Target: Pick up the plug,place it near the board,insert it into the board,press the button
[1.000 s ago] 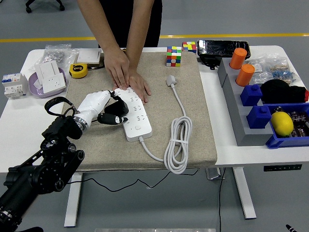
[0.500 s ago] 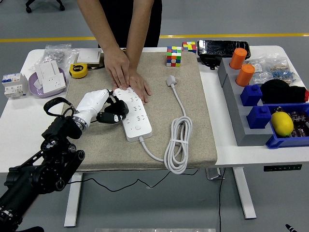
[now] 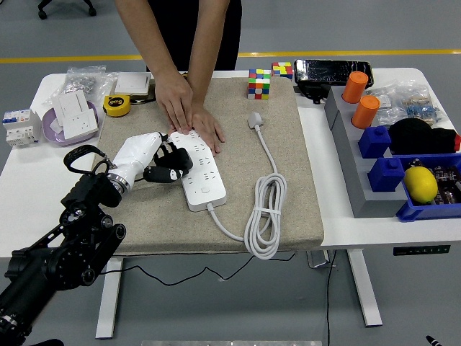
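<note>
On beige woven mat | left robot hand [image 3: 160, 161] clenched beside long white board [image 3: 197, 168] | person's hands [image 3: 189, 115] flat

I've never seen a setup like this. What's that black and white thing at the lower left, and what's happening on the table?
It is a robot's left arm, seen from a camera on its head looking down over the table. Its white hand rests at the left edge of a power strip, fingers curled by the sockets. A person across the table presses both hands on the strip's far end to steady it. The strip's own plug lies loose on the mat, its cord coiled nearby. The right arm is out of view.
</note>
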You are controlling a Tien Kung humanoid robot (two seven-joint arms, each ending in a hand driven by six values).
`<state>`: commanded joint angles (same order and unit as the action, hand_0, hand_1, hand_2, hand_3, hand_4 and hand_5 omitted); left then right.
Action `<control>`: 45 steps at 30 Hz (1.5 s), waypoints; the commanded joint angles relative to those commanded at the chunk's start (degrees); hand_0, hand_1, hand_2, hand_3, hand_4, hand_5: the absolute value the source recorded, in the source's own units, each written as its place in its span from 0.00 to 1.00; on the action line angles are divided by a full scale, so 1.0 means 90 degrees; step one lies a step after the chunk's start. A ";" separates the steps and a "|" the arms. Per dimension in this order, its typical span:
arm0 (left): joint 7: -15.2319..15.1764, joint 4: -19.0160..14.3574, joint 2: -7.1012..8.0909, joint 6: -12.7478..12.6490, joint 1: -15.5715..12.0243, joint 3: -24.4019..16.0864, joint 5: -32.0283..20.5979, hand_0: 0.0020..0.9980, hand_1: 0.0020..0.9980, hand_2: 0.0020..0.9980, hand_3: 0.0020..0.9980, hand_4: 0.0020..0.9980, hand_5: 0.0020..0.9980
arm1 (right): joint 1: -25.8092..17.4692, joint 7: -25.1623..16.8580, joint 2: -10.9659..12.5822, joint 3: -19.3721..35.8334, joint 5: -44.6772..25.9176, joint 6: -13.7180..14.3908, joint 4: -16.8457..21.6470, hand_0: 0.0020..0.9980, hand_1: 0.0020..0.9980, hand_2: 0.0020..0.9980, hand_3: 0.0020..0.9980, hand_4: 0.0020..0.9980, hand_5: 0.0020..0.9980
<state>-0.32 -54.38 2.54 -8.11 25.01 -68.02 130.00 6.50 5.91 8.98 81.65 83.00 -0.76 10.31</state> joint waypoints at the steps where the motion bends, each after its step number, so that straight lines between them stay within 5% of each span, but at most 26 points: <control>1: 0.0001 -0.0015 0.0017 0.0013 0.0006 -0.0008 0.0000 0.36 0.23 0.24 0.26 0.41 0.27 | 0.0000 0.0000 -0.0001 0.0000 -0.0004 0.0001 0.0000 0.82 0.75 0.75 0.79 1.00 0.92; 15: 0.0048 -0.0852 0.0570 0.0177 -0.0144 -0.0374 0.0000 0.36 0.23 0.24 0.27 0.41 0.25 | -0.0005 0.0015 0.0005 0.0001 -0.0023 0.0013 0.0000 0.82 0.75 0.75 0.79 1.00 0.92; 22: 0.0033 -0.0688 0.0837 0.0192 -0.0299 -0.0672 0.0000 0.37 0.24 0.25 0.27 0.42 0.25 | 0.0003 0.0025 0.0008 0.0026 -0.0025 0.0019 0.0000 0.82 0.75 0.75 0.79 1.00 0.92; 28: -0.0032 -0.0520 0.0814 0.0230 -0.0435 -0.0587 0.0000 0.38 0.28 0.26 0.29 0.43 0.25 | 0.0014 0.0018 -0.0003 0.0029 -0.0049 0.0020 0.0000 0.82 0.75 0.75 0.79 1.00 0.92; 29: -0.0042 -0.0500 0.0796 0.0234 -0.0449 -0.0575 0.0000 0.42 0.40 0.36 0.35 0.53 0.26 | 0.0017 0.0016 -0.0004 0.0027 -0.0054 0.0021 0.0000 0.82 0.75 0.75 0.79 1.00 0.91; 34: -0.0093 -0.0460 0.0735 0.0273 -0.0488 -0.0515 0.0000 0.42 0.40 0.36 0.35 0.53 0.26 | 0.0020 0.0015 0.0002 0.0025 -0.0058 0.0025 0.0000 0.82 0.75 0.75 0.79 1.00 0.91; 35: -0.0102 -0.0458 0.0730 0.0285 -0.0491 -0.0509 0.0000 0.50 0.62 0.52 0.47 0.86 0.41 | 0.0018 0.0017 0.0003 0.0025 -0.0057 0.0025 0.0000 0.82 0.75 0.75 0.79 1.00 0.91; 40: -0.0143 -0.0427 0.0731 0.0368 -0.0502 -0.0510 -0.0193 0.50 0.62 0.52 0.47 0.86 0.41 | 0.0010 0.0021 -0.0001 0.0030 -0.0051 0.0021 0.0000 0.82 0.75 0.75 0.79 1.00 0.91; 41: -0.0148 -0.0423 0.0733 0.0381 -0.0504 -0.0511 -0.0230 0.67 0.78 0.71 0.70 1.00 0.64 | 0.0011 0.0020 -0.0002 0.0027 -0.0054 0.0021 0.0000 0.82 0.75 0.75 0.79 1.00 0.91; 45: -0.0164 -0.0404 0.0735 0.0430 -0.0508 -0.0504 -0.0321 0.67 0.78 0.71 0.70 1.00 0.64 | 0.0016 0.0020 -0.0004 0.0025 -0.0055 0.0019 0.0000 0.82 0.75 0.75 0.79 1.00 0.91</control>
<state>-1.80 -58.02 9.16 -4.25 20.44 -72.55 127.11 6.65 6.10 8.95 81.88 82.50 -0.59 10.31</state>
